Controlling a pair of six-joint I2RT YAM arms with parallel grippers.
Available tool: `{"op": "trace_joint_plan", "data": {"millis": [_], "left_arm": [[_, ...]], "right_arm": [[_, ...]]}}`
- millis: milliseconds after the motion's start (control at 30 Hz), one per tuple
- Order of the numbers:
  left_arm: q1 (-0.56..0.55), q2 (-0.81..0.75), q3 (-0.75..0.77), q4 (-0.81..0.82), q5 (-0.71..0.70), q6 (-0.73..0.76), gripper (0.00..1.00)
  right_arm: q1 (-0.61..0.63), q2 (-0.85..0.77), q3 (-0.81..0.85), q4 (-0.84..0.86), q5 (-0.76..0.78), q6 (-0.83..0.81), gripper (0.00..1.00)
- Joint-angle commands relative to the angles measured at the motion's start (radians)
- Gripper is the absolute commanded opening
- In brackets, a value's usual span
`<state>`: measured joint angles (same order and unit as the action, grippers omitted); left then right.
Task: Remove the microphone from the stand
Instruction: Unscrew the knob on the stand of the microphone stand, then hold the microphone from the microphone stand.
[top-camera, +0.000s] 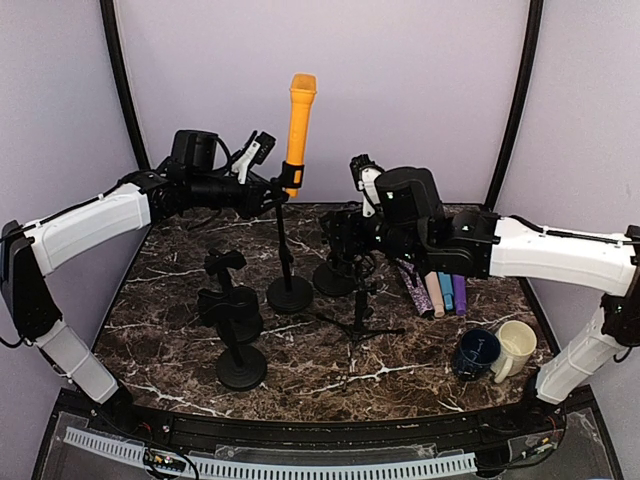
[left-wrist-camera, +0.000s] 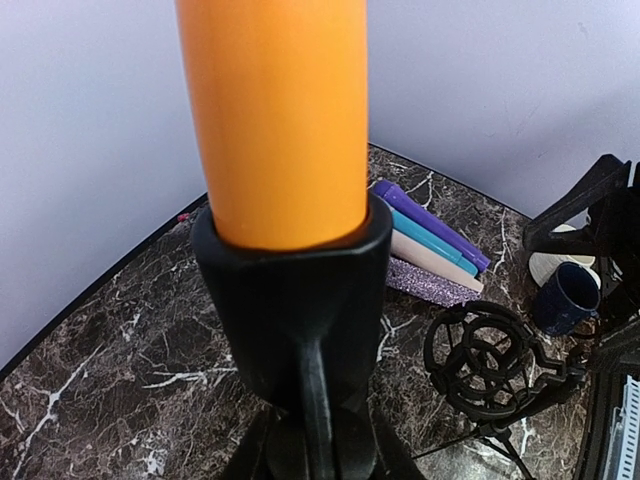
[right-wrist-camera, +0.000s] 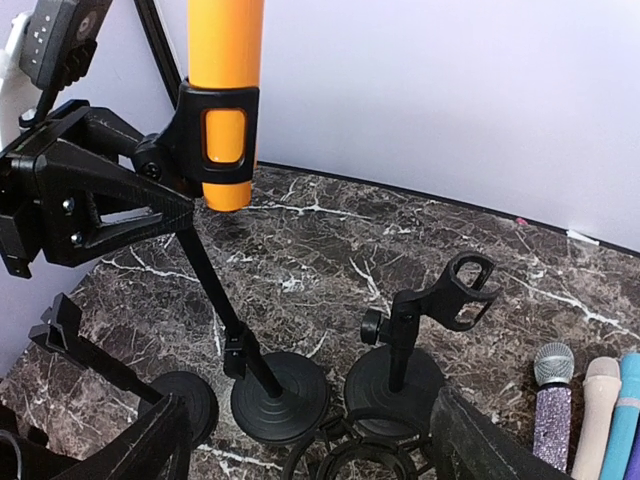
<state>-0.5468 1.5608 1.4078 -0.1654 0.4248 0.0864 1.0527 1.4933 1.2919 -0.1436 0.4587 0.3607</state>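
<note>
Microphone (top-camera: 299, 120): orange, standing up in the black clip at the top of the stand, just above the left jaws.
Clip (right-wrist-camera: 190, 130): black, it hugs the low end of the microphone, and the orange tip pokes out under it.
Stand (top-camera: 284, 240): a thin black pole that leans, on a round foot on the table (top-camera: 180, 300).
Left gripper (top-camera: 268, 196): jaws closed on the stand, at the joint right beside the clip.
Right gripper (right-wrist-camera: 308, 410): jaws wide open with nothing in them. The microphone is up high and off to their left, well apart.
Small stand (right-wrist-camera: 400, 350): its clip is empty, and it sits just in front of the right jaws.
Lying microphones (right-wrist-camera: 553, 400): sparkly purple, tan and blue ones lie flat, side by side, to the right of the right jaws.
Mugs (top-camera: 515, 345): one cream and one dark blue, touching, well apart from both jaws.
</note>
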Motion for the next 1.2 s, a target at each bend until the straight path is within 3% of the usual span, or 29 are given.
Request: {"op": "trace_joint_plan", "data": {"millis": [0,233,500,567,767,933,1167], "left_arm": [[0.005,-0.037,-0.033,0.158,0.046,0.025,0.00],[0.005,-0.039,-0.100,0.205,0.086,0.061,0.03],[0.005,-0.060,-0.108,0.201,0.097,0.063,0.47],[0.005,-0.067,-0.108,0.202,0.098,0.061,0.54],[0.005,-0.083,-0.110,0.201,0.125,0.049,0.62],[0.006,-0.096,-0.109,0.198,0.130,0.039,0.61],[0.005,-0.082,-0.100,0.174,0.136,0.049,0.39]], "right_arm": [[-0.007,-0.040,-0.025,0.059,-0.016,0.067,0.84],[-0.018,-0.064,-0.043,0.073,-0.015,0.098,0.84],[-0.046,-0.093,-0.068,0.091,-0.052,0.126,0.87],[-0.059,-0.093,-0.063,0.100,-0.077,0.133,0.87],[-0.092,-0.066,-0.011,0.123,-0.140,0.149,0.93],[-0.121,0.000,0.086,0.124,-0.212,0.148,0.98],[-0.154,0.128,0.271,0.109,-0.276,0.127,0.98]]}}
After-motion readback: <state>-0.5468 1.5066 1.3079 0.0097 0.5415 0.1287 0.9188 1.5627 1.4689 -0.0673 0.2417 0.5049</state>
